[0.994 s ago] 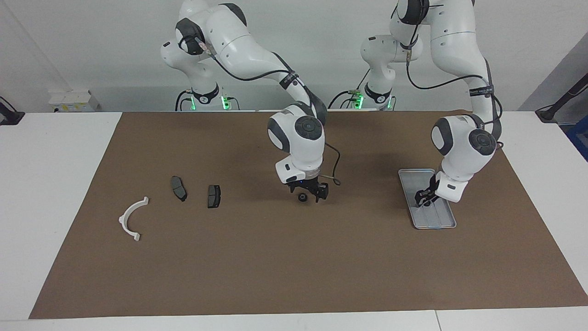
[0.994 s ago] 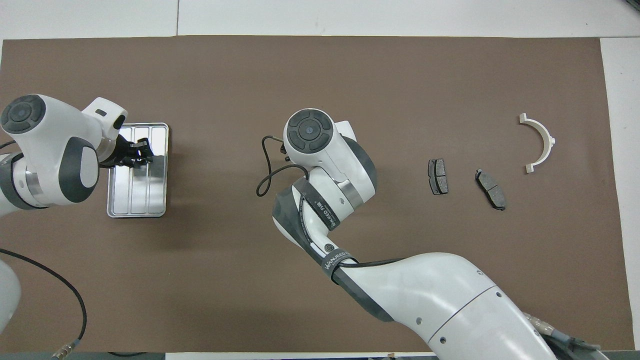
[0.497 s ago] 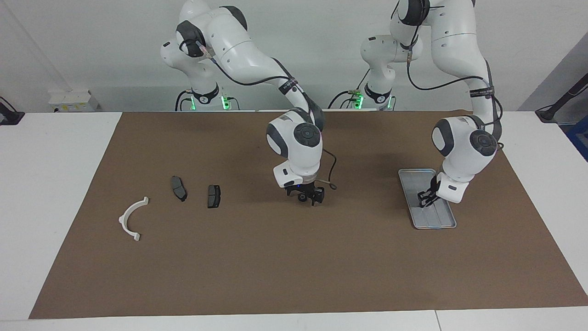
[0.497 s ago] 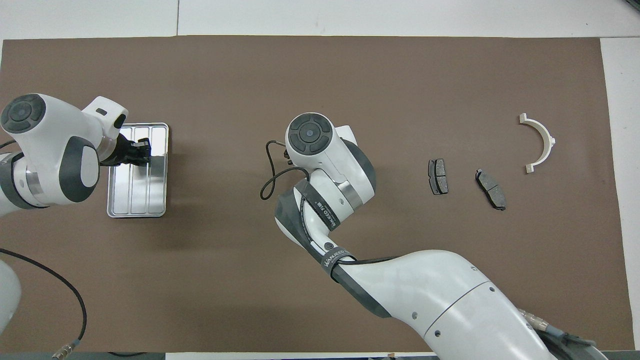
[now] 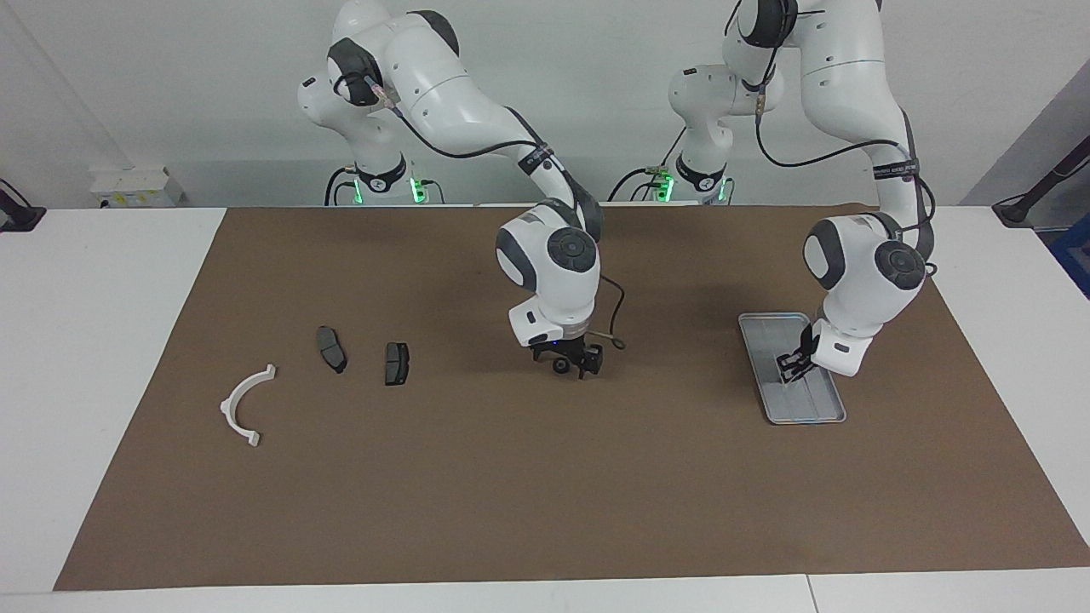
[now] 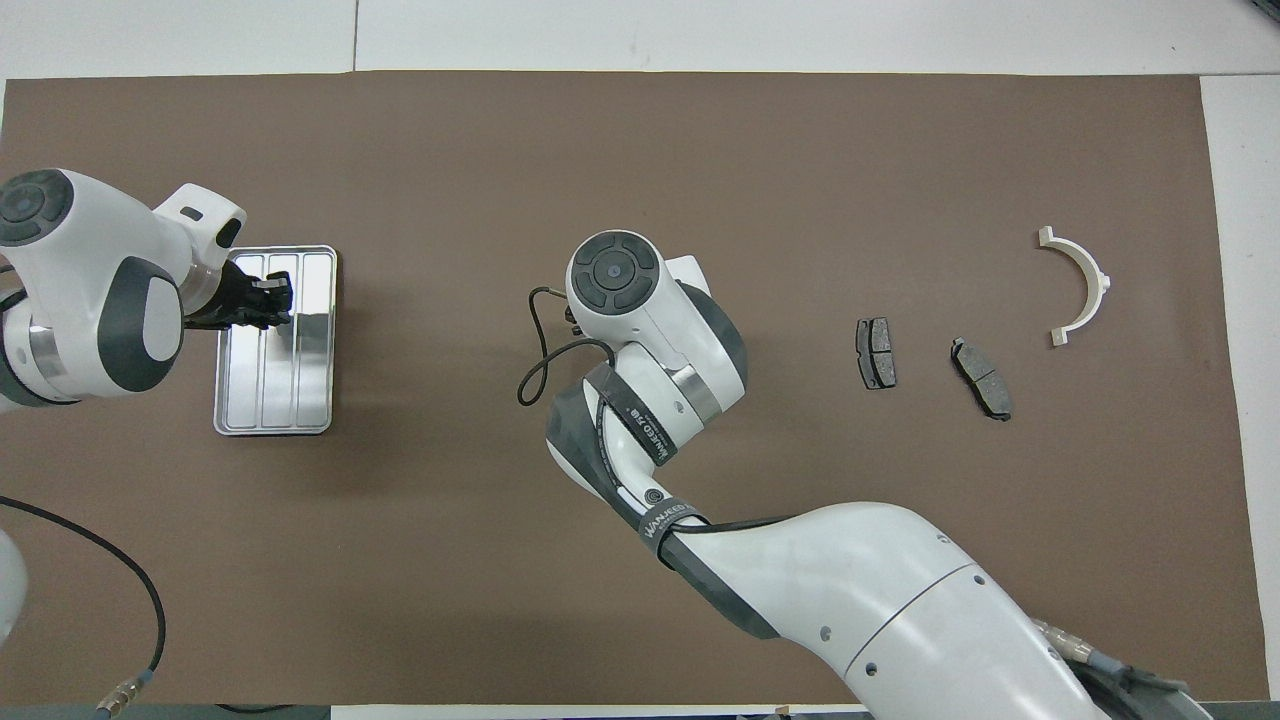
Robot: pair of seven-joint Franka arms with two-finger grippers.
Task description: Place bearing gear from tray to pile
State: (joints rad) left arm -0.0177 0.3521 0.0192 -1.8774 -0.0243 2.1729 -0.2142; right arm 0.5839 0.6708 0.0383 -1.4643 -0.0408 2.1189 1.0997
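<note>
Gear (image 5: 560,366) on the mat between the right gripper's (image 5: 569,368) spread fingers

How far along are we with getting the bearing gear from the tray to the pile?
Done: nothing delivered yet; only the white bracket and two brake pads lie there. In hand: a small dark gear sits mid-mat between the right gripper's open fingers. The left gripper is shut, down in the tray; on what, I cannot tell. Left: carry the gear to the pads.
</note>
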